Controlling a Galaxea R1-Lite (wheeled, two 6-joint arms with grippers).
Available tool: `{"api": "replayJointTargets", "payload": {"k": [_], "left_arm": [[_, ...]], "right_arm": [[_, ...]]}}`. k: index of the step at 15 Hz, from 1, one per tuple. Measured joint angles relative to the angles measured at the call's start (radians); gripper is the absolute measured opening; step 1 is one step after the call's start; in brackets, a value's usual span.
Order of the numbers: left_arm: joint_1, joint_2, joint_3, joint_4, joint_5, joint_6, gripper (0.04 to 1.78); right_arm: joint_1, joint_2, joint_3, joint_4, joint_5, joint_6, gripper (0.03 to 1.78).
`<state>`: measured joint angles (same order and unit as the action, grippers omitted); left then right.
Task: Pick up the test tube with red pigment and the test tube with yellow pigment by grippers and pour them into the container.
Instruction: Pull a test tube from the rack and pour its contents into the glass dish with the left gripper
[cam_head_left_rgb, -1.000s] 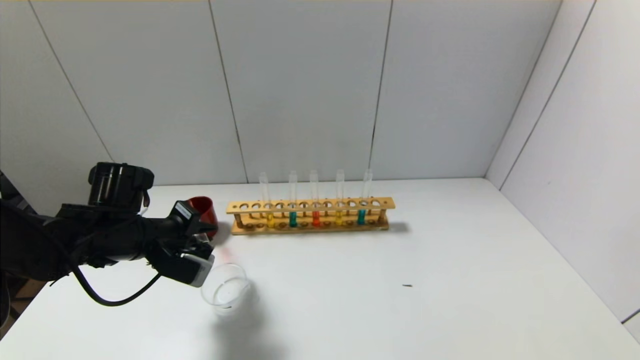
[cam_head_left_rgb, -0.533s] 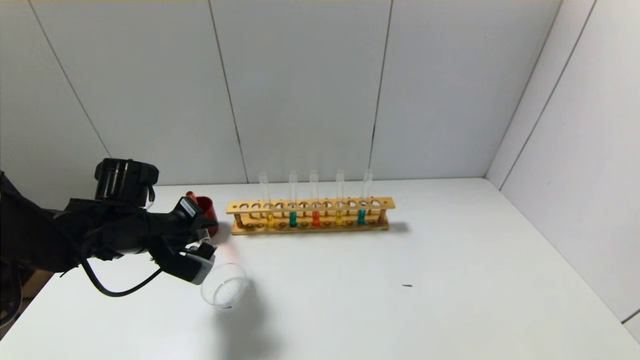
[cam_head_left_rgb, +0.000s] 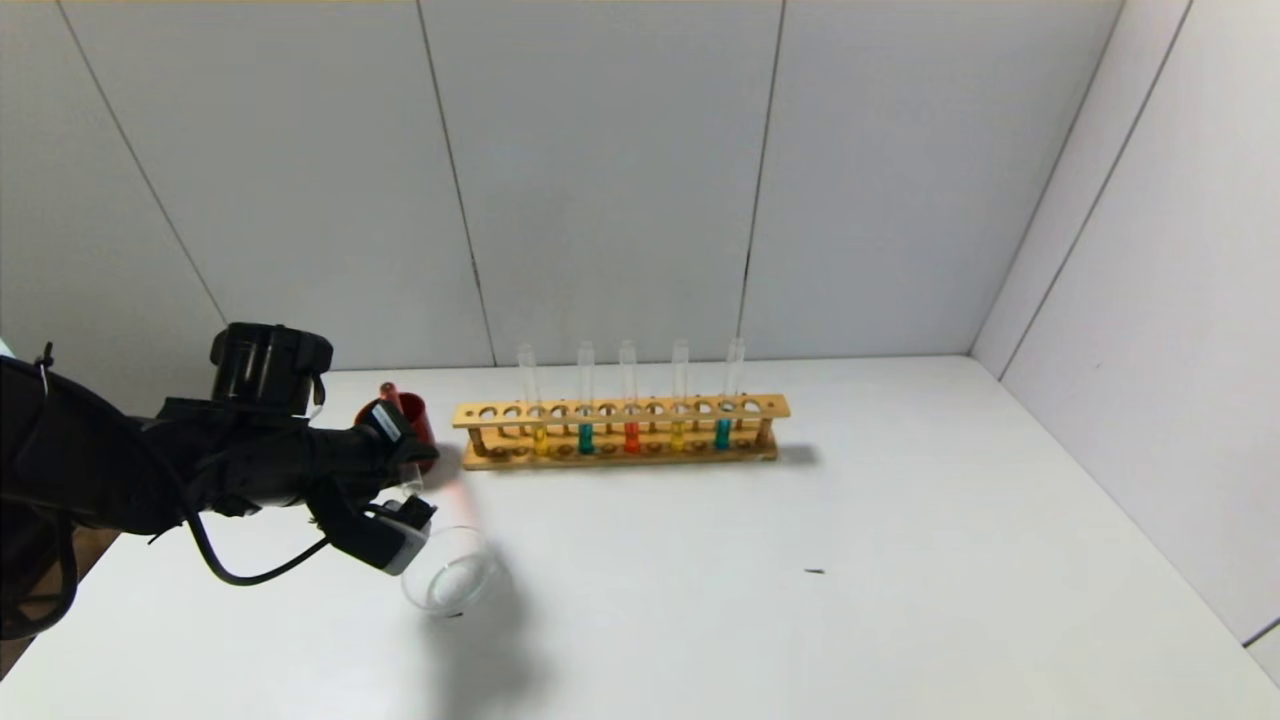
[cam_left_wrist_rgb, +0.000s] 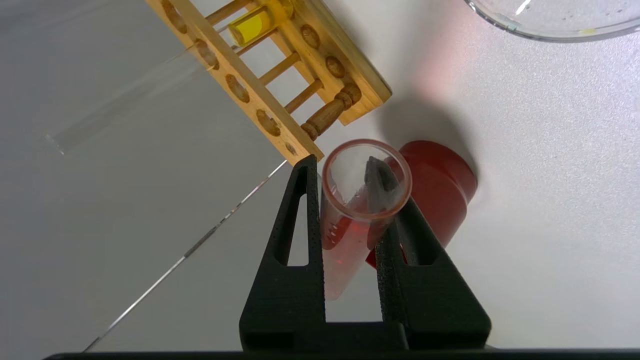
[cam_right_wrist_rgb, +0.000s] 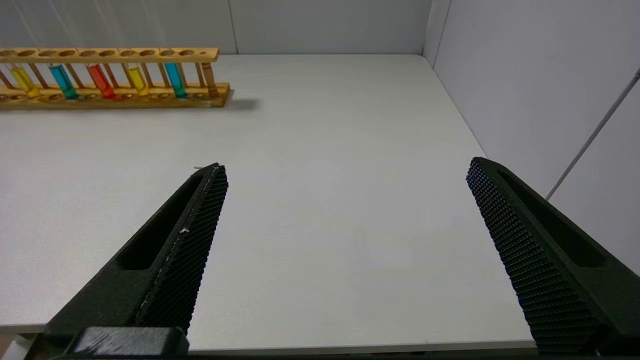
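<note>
Right gripper (cam_right_wrist_rgb: 345, 172) sits off the near right edge of the desk (cam_head_left_rgb: 800, 620), fingers spread wide, nothing between them.

Dish (cam_head_left_rgb: 450, 572) stands near the near left corner: low, round, clear glass with thin walls, a few small specks in the bottom, one faint yellow spot at the rim.

Left gripper (cam_head_left_rgb: 405, 490) hangs just behind and left of the dish, above the desk. Its fingers (cam_left_wrist_rgb: 305, 220) pinch the red tube (cam_left_wrist_rgb: 352, 220) on both sides below the lip. Tube is tilted, thin clear glass, open mouth facing the wrist camera, orange-red liquid pooled along the lower wall. Faint graduation ticks on the glass, too small to read. White label on the gripper body, text not legible.

Dark red cup (cam_head_left_rgb: 412, 420) stands behind the gripper toward the far left.

Wooden rack (cam_head_left_rgb: 620, 430) runs along the far edge, left of centre. Five tubes upright in it, left to right: yellow tube (cam_head_left_rgb: 540, 438), teal, orange-red, yellow, teal. Each is slim, clear and open-topped with a short colour column at the rounded bottom. No writing on the rack.
</note>
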<state>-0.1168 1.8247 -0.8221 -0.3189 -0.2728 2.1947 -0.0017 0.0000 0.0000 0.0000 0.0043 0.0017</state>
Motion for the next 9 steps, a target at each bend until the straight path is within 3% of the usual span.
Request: {"api": "replayJointTargets", "payload": {"k": [9], "left_arm": [[0.002,0.034,-0.024,-0.003,0.031,0.106,0.33]], "right_arm": [[0.0,0.0,0.0,0.0,0.0,0.0,1.75]]}}
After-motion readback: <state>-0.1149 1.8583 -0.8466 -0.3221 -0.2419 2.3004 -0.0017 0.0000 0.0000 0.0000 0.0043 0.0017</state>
